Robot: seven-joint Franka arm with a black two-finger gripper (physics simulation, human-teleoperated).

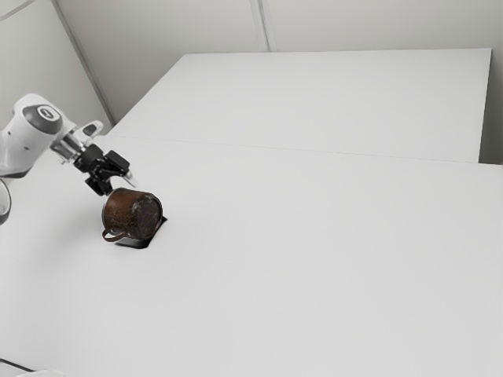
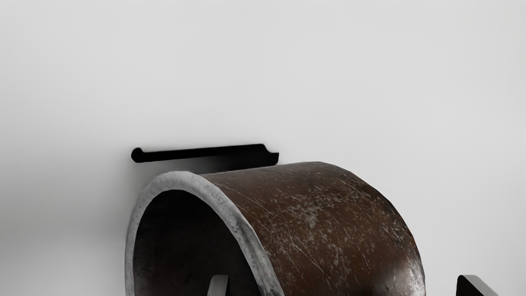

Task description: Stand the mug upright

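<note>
A rusty brown mug (image 1: 132, 214) lies on its side on the white table, its base facing the exterior view's right and its handle low on the near side. Just above and behind it is my gripper (image 1: 132, 182), pointing down toward it. In the wrist view the mug (image 2: 324, 222) shows its grey rim and dark opening. My gripper (image 2: 343, 285) is open there, one fingertip in front of the mouth and the other beyond the base end. Whether either finger touches the mug I cannot tell.
A black flat shape (image 1: 135, 243), dark like a shadow or hole, lies beside and under the mug on the table (image 1: 314, 251). Another white surface (image 1: 330, 98) stands behind the table. A dark cable (image 1: 16, 365) is at the exterior view's lower left.
</note>
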